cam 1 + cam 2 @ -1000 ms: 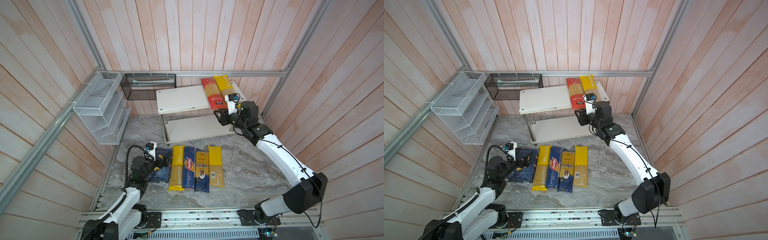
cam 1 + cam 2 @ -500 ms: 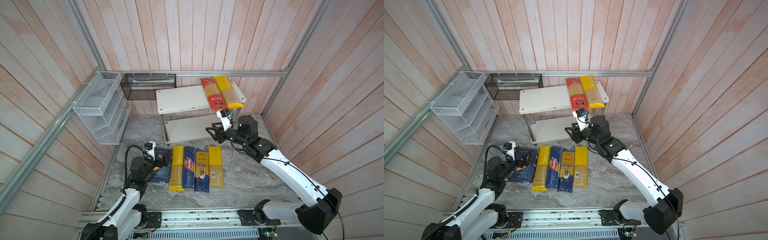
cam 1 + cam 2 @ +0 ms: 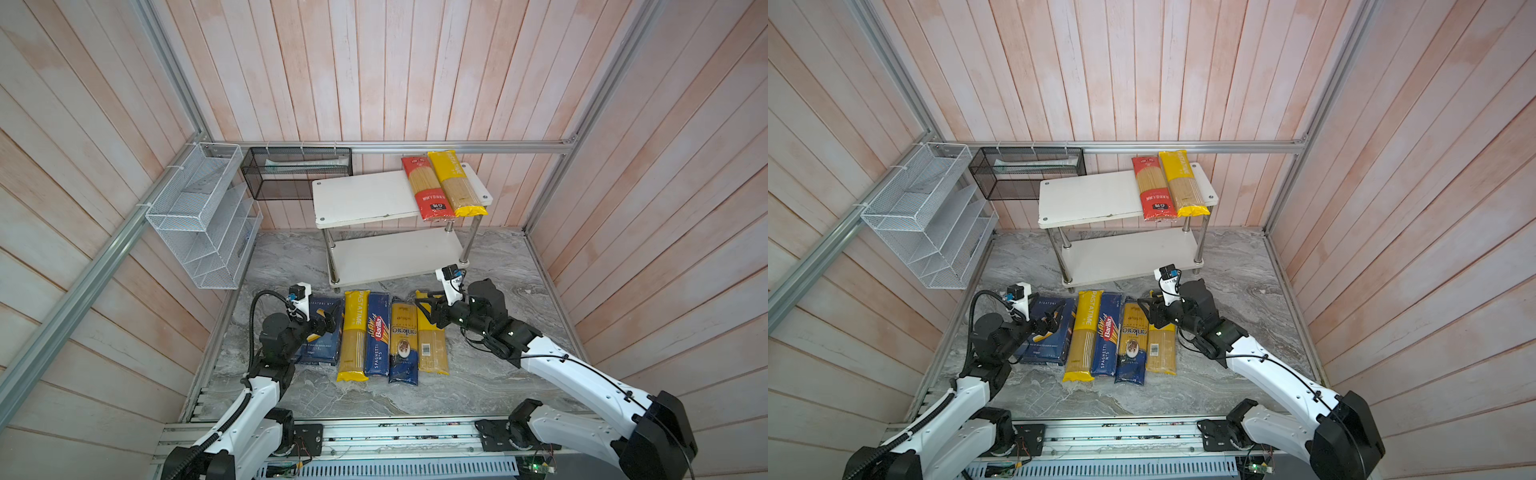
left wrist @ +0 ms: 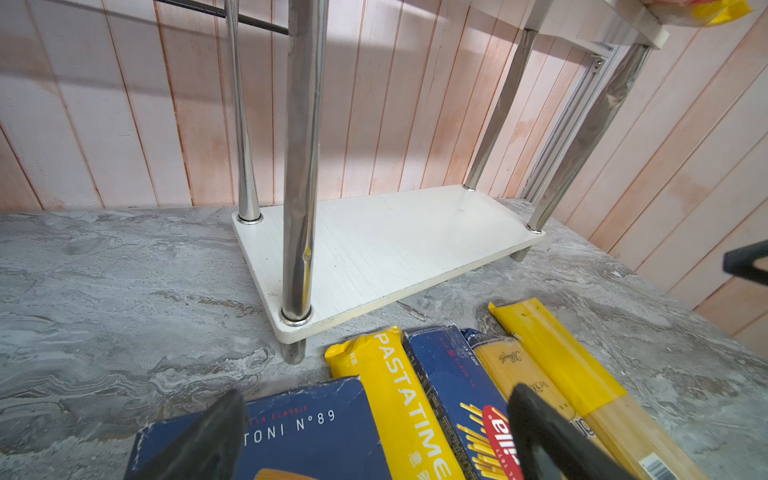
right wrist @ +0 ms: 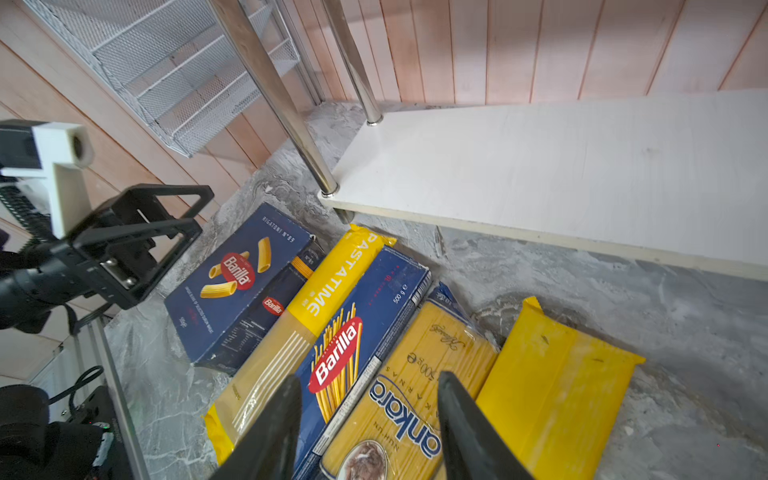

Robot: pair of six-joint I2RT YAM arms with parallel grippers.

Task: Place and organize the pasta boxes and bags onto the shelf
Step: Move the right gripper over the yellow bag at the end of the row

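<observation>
Right tool (image 5: 369,376) has dropped from the shelf (image 3: 361,199), jaws half-open, empty.
It should straddle the ankara bag (image 5: 419,365) squarely; left tool (image 4: 376,395) gapes, empty.

Rigatoni box (image 3: 322,351) part hidden by L arm (image 3: 277,332); red bag (image 3: 426,191) print unreadable.

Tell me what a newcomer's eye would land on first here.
The red plastic spaghetti bag and yellow plastic spaghetti bag lie side by side at the right end of the top board of the white two-tier shelf, overhanging its front edge. Below, a row of five blue and yellow pasta packs lines the grey marble floor, the right gripper above it, jaws open.
</observation>
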